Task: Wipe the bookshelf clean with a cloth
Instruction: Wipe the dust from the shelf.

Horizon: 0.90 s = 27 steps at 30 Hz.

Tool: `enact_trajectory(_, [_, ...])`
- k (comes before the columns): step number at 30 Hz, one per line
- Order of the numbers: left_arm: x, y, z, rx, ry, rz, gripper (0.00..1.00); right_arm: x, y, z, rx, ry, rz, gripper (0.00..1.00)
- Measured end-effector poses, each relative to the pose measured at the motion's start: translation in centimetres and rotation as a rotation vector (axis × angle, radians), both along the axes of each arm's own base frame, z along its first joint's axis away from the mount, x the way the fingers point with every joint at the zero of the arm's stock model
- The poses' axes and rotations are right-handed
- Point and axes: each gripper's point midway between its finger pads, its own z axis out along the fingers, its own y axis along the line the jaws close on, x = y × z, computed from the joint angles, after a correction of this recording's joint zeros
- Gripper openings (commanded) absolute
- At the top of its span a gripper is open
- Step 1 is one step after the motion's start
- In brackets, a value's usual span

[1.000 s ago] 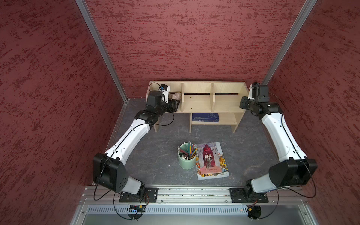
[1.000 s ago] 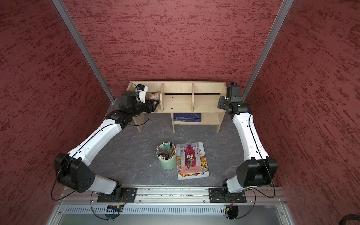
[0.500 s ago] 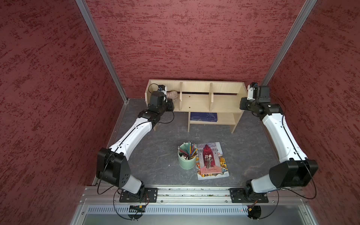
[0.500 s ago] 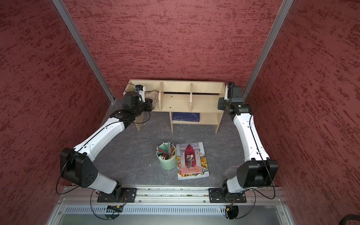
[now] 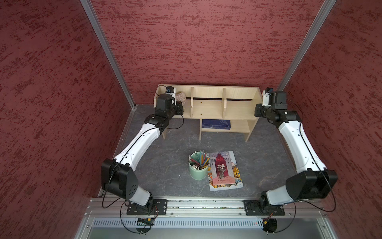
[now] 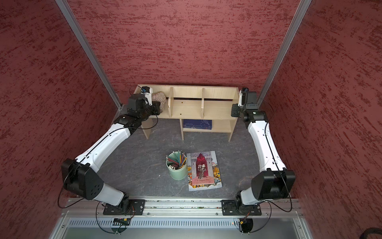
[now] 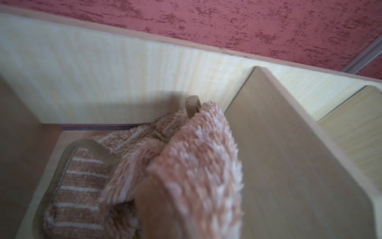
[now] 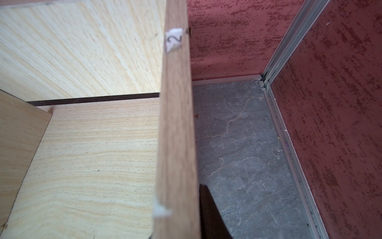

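The light-wood bookshelf (image 5: 206, 107) (image 6: 186, 107) stands against the back wall. The striped beige-and-brown cloth (image 5: 181, 97) (image 6: 160, 96) is bunched in its left compartment, beside the first divider. My left gripper (image 5: 178, 107) (image 6: 157, 107) reaches into that compartment and is shut on the cloth (image 7: 186, 165), which hides its fingers in the left wrist view. My right gripper (image 5: 258, 109) (image 6: 234, 110) (image 8: 177, 227) is shut on the shelf's right side panel (image 8: 175, 124). One dark finger (image 8: 208, 217) shows on the panel's outer face.
A blue book (image 5: 216, 123) lies on the small lower shelf. A green pencil cup (image 5: 197, 169) and a colourful illustrated book (image 5: 224, 170) sit on the grey floor in front. Red walls close in behind and at both sides.
My left gripper has moved deeper into the left compartment and closed on the cloth. My right gripper has tightened on the side panel.
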Motion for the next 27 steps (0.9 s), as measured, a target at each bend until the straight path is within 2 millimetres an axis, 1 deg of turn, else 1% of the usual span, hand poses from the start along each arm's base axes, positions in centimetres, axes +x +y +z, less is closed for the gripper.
enact_trajectory(2, [0.3,-1.5,0.8,-0.021,-0.009,-0.051,0.00,0.0,0.0,0.0,0.000,0.000,0.000,0.00])
enact_trajectory(4, [0.8,-2.6,1.5,-0.038,-0.019,-0.082,0.00,0.0,0.0,0.0,0.000,0.000,0.000,0.00])
enact_trajectory(6, [1.3,-2.9,2.2,-0.044,-0.030,-0.088,0.00,0.0,0.0,0.0,0.000,-0.001,0.000,0.00])
enact_trajectory(8, [1.6,-2.6,2.8,-0.043,-0.040,-0.072,0.00,0.0,0.0,0.0,0.000,-0.002,0.000,0.00])
enact_trajectory(11, [2.2,-0.9,4.3,-0.026,-0.066,0.009,0.00,0.0,-0.1,0.0,0.000,-0.002,-0.001,0.00])
enact_trajectory(13, [2.8,1.2,5.2,-0.010,-0.089,0.095,0.00,0.0,-0.2,0.0,0.000,-0.002,-0.005,0.00])
enact_trajectory(15, [3.1,4.0,5.6,0.010,-0.097,0.191,0.00,0.0,-0.4,0.0,0.000,-0.002,-0.009,0.00])
enact_trajectory(18, [3.2,8.3,5.3,0.046,-0.077,0.326,0.00,0.0,-0.5,0.0,0.003,-0.002,-0.008,0.00])
enact_trajectory(20, [3.0,10.5,4.8,0.072,-0.060,0.399,0.00,0.0,-0.5,0.0,0.005,-0.002,-0.007,0.00])
enact_trajectory(21, [2.8,11.1,4.4,0.085,-0.051,0.422,0.00,0.0,-0.5,0.0,0.005,-0.002,-0.007,0.00])
enact_trajectory(24, [1.9,11.3,2.5,0.116,-0.012,0.435,0.00,0.0,-0.5,0.0,0.005,-0.002,-0.007,0.00])
enact_trajectory(27, [0.8,10.3,-0.1,0.146,0.040,0.403,0.00,0.0,-0.5,0.0,0.005,-0.002,-0.008,0.00])
